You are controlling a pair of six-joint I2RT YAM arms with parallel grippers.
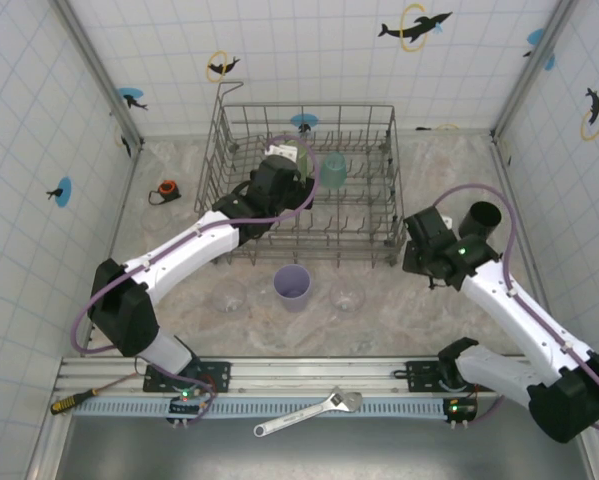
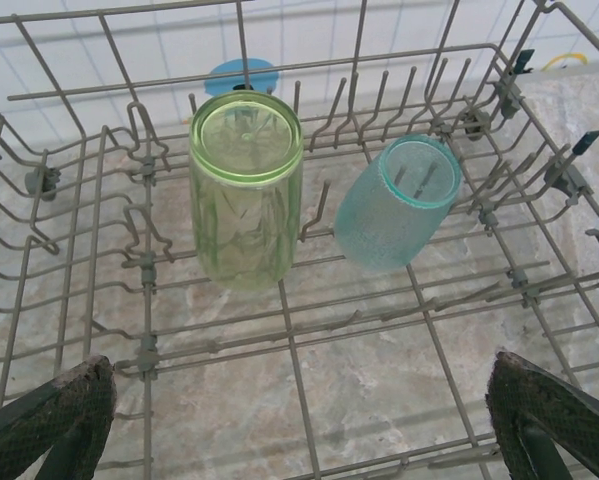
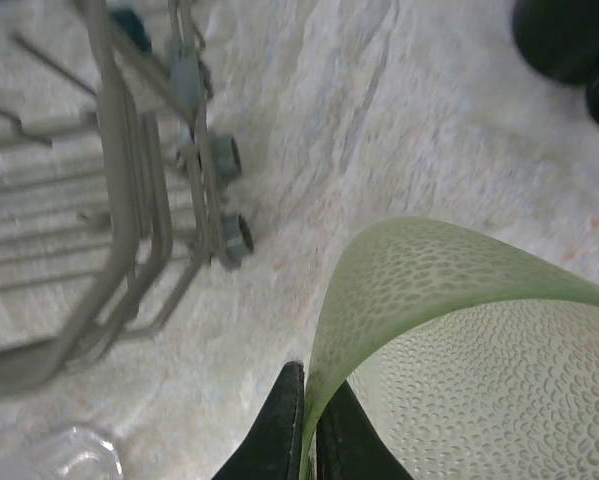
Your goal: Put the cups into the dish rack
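In the left wrist view a light green cup (image 2: 245, 190) and a teal cup (image 2: 394, 205) lie among the tines of the grey wire dish rack (image 2: 69, 250). My left gripper (image 2: 304, 440) hangs open well above the rack floor, close to the light green cup. From above, the left gripper (image 1: 277, 172) is inside the dish rack (image 1: 384, 215) beside the teal cup (image 1: 333, 170). My right gripper (image 3: 309, 385) is shut on the rim of a dimpled green cup (image 3: 459, 330), right of the rack. A black cup (image 1: 482, 220) stands beside the right gripper (image 1: 427, 250).
A purple cup (image 1: 292, 285) stands in front of the rack between two clear cups (image 1: 229, 295) (image 1: 347, 295). An orange-and-black tape measure (image 1: 167, 189) lies left of the rack. A wrench (image 1: 309, 412) and a screwdriver (image 1: 74, 402) lie on the near rail.
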